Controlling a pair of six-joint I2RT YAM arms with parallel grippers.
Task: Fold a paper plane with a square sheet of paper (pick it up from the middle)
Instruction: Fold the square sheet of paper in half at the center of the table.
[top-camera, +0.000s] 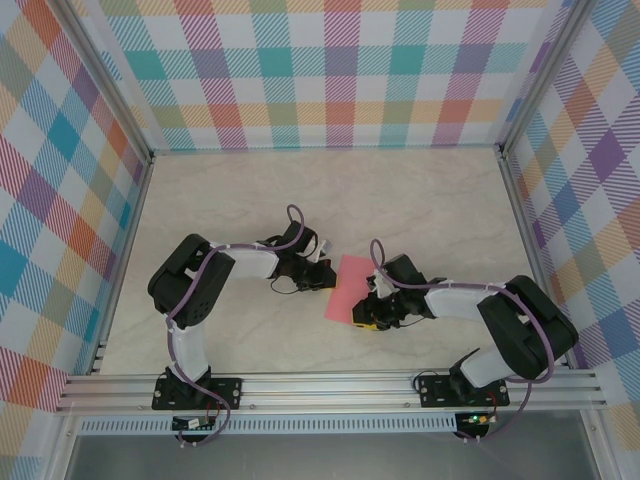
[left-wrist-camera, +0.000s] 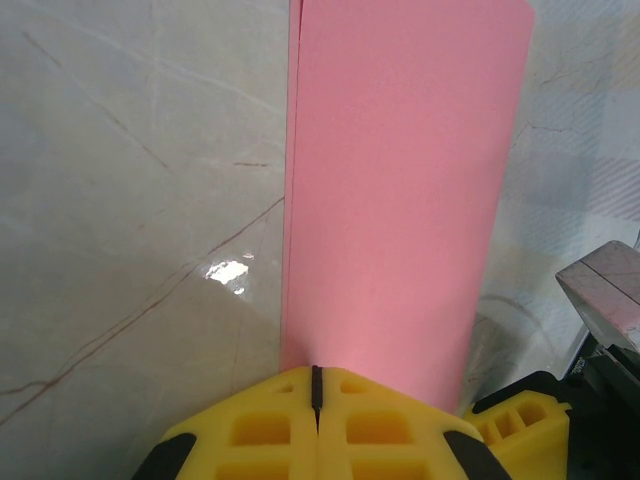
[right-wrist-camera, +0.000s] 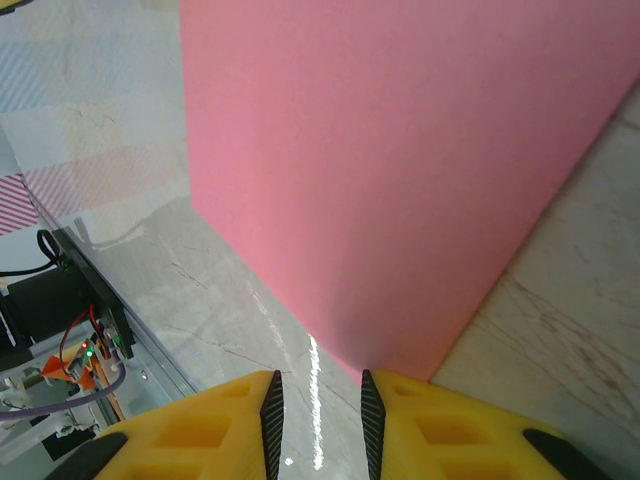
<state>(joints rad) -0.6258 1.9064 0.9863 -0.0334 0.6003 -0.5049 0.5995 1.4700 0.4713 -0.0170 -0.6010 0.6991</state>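
The square sheet of paper (top-camera: 348, 290) is salmon pink and lies folded into a long strip on the marble table between the two arms. In the left wrist view the paper (left-wrist-camera: 400, 180) stretches away from my left gripper (left-wrist-camera: 316, 378). Its jaws are shut tight, with the tips over the strip's left long edge; the sheet lies face up and does not run between the pads. My right gripper (right-wrist-camera: 316, 400) is at the strip's near end with its jaws a little apart. Bare table shows in the gap, and the paper (right-wrist-camera: 400, 150) has a corner reaching the right-hand fingertip (right-wrist-camera: 368, 395).
Checked cloth walls (top-camera: 330, 70) and aluminium frame posts close in the table on three sides. A metal rail (top-camera: 330, 390) carrying both arm bases runs along the near edge. Open marble tabletop (top-camera: 250, 190) lies behind the arms.
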